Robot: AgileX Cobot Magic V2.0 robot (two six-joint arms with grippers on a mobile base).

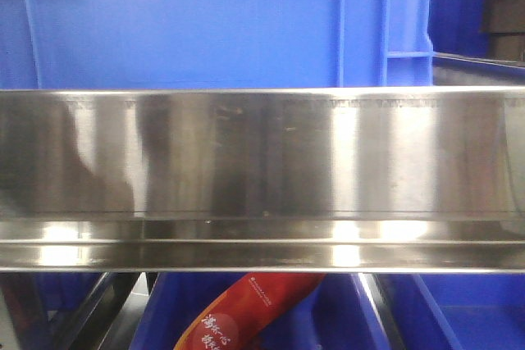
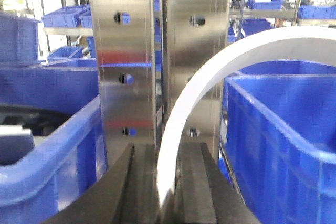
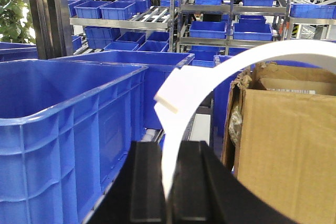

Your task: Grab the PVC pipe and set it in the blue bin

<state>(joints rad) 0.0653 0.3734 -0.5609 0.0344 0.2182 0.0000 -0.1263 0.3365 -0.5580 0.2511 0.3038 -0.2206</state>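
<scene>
In the left wrist view my left gripper (image 2: 167, 150) is shut on a white curved PVC pipe (image 2: 210, 72), which rises from between the black fingers and arcs off to the right. A blue bin (image 2: 283, 129) stands close on the right, another blue bin (image 2: 58, 150) on the left. In the right wrist view my right gripper (image 3: 170, 148) is shut on a white PVC pipe (image 3: 210, 74) that bends right, its squared end sticking out left. A large blue bin (image 3: 68, 108) sits to its left. Whether both views show one piece I cannot tell.
Steel uprights (image 2: 157, 51) with holes stand straight ahead of the left gripper. A cardboard box (image 3: 283, 145) is close on the right gripper's right. Shelving with several blue bins (image 3: 220, 30) fills the background. The front view shows a steel rail (image 1: 262, 170), a blue bin wall (image 1: 205, 22) and a red package (image 1: 246, 317).
</scene>
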